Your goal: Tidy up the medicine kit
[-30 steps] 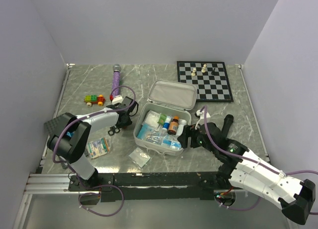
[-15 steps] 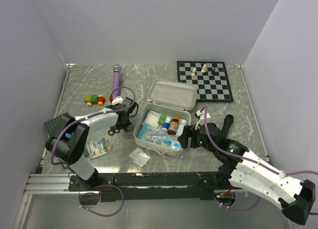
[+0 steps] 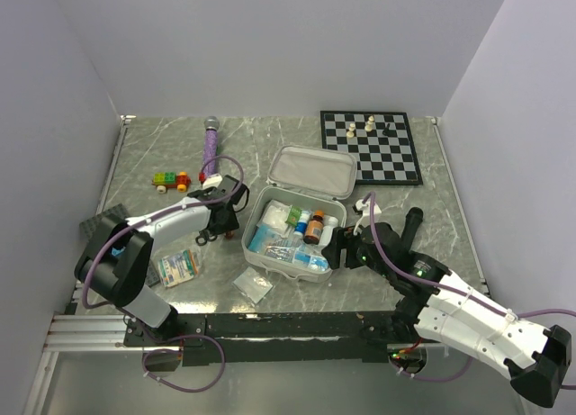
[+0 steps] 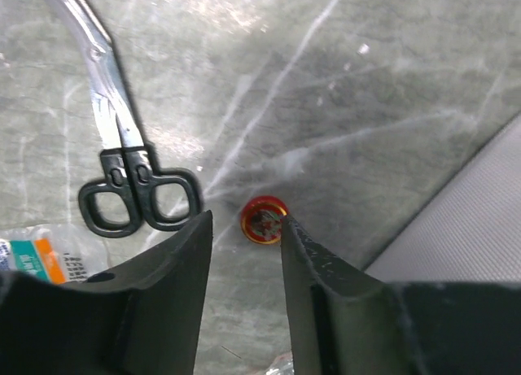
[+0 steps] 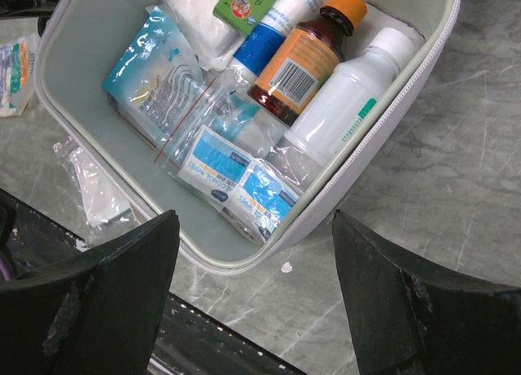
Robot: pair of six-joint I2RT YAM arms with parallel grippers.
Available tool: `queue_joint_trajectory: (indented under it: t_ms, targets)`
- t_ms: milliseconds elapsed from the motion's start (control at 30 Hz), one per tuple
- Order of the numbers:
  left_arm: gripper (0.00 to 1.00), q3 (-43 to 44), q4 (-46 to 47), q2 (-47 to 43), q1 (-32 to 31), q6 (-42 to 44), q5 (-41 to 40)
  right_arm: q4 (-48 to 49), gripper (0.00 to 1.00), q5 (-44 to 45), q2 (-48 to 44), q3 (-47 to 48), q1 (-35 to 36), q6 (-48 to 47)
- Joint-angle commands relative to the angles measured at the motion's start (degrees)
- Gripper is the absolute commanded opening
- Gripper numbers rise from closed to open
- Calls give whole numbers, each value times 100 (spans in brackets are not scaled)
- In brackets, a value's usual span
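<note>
Inside pale walls (image 3: 270,46), the grey marbled table (image 3: 153,145) is carrying the medicine kit (image 3: 310,174), lying lid-open at its middle, while the left gripper (image 4: 244,224) and right gripper (image 5: 254,220) are both gaping, holding nothing.

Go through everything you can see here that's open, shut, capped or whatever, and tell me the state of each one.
medicine kit, open, lid folded back.
scissors, blades closed.
brown bottle, orange cap on, lying in the kit.
white bottle, cap on, lying in the kit.
left gripper, fingers open, over a small red disc.
right gripper, fingers open, above the kit.
</note>
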Motion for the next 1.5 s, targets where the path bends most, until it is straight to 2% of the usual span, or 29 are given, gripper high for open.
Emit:
queue_joint_trajectory:
  t_ms: [0,700,1133,1467]
  targets:
    - [45,28,90,83,-125,138,121,168,82,14,23,70,-11,49]
    - [45,152,46,611,-196,120,-55,168,82,32,-3,-9,-20,32]
    - [27,72,64,453,-196,94,-98,142,82,32,-21,17,-11,41]
    - [22,397,-533,-293,-152,138,-617,124,82,32,6,70,-11,23]
